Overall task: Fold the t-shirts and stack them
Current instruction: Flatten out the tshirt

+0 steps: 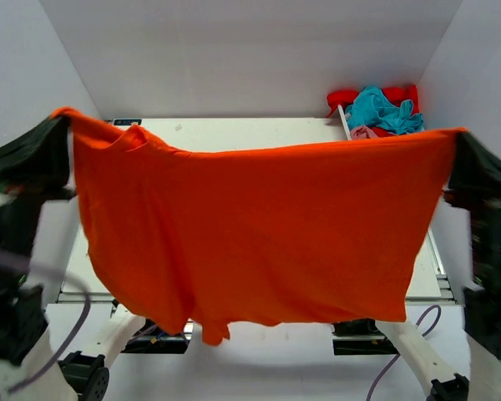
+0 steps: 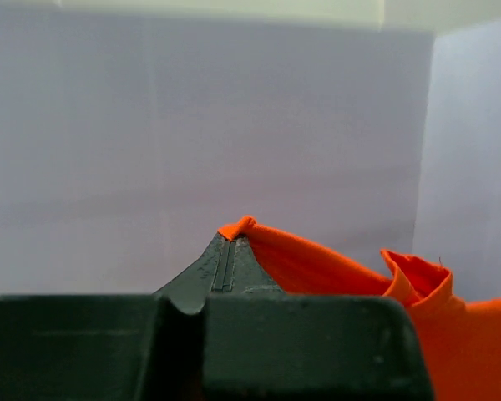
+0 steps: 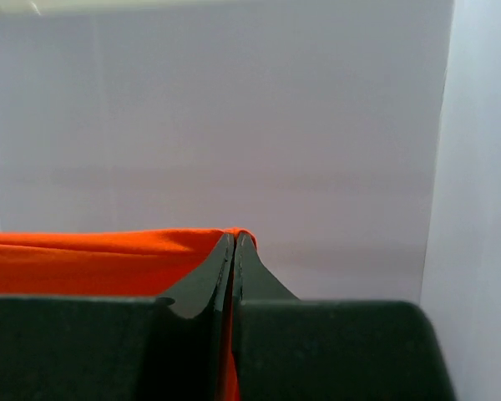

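Note:
The bright orange-red t-shirt [image 1: 259, 234] hangs spread wide in the air above the table, held at its two upper corners. My left gripper [image 1: 57, 125] is shut on its left corner; in the left wrist view the cloth [image 2: 334, 267] sticks out past the closed fingertips, and the gripper [image 2: 230, 238] points at the back wall. My right gripper [image 1: 461, 138] is shut on the right corner; the cloth [image 3: 92, 259] runs left from that gripper [image 3: 234, 238]. A pile of teal [image 1: 384, 109], red [image 1: 346, 98] and pink [image 1: 363, 131] t-shirts lies at the table's far right corner.
The white table [image 1: 259, 132] shows behind the hanging shirt, with white walls on three sides. The shirt hides most of the table surface. Arm bases and cables [image 1: 401, 355] are at the near edge.

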`<state>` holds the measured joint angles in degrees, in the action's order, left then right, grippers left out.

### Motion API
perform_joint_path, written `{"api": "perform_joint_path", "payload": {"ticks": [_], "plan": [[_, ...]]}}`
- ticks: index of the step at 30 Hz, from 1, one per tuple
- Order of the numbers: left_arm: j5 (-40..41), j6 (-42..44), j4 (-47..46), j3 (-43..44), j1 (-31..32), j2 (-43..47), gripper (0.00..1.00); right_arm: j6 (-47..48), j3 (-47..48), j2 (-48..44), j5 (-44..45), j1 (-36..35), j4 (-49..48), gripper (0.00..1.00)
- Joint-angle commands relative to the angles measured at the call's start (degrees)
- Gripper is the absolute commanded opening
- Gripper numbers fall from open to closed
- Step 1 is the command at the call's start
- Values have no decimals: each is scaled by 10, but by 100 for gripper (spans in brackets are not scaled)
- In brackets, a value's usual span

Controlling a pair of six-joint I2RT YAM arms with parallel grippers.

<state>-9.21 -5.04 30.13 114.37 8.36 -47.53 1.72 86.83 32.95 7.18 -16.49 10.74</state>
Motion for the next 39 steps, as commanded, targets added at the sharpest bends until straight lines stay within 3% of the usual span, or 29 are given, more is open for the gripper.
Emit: {"api": "perform_joint_path", "payload": {"ticks": [1,2,9,10,17,28,39], "plan": [[30,-6,-30,-93,-3,-22,0,-36,-132,7,52,2,-76,0],[30,-6,-55,-119,3,-22,0,-40,-156,7,57,2,-131,0],[24,-6,-175,-407,-2,-42,0,-118,-357,57,122,5,-208,0],[17,-1,-189,-431,-2,-50,0,-118,-399,82,122,3,-223,0],[4,7,-285,-565,-2,-163,0,-116,-460,221,118,5,-262,0],[54,34,-349,-522,-7,-373,0,-82,-358,458,122,7,-295,0],[71,21,-333,-308,-7,-596,0,-92,-184,643,216,13,-235,0]]}}
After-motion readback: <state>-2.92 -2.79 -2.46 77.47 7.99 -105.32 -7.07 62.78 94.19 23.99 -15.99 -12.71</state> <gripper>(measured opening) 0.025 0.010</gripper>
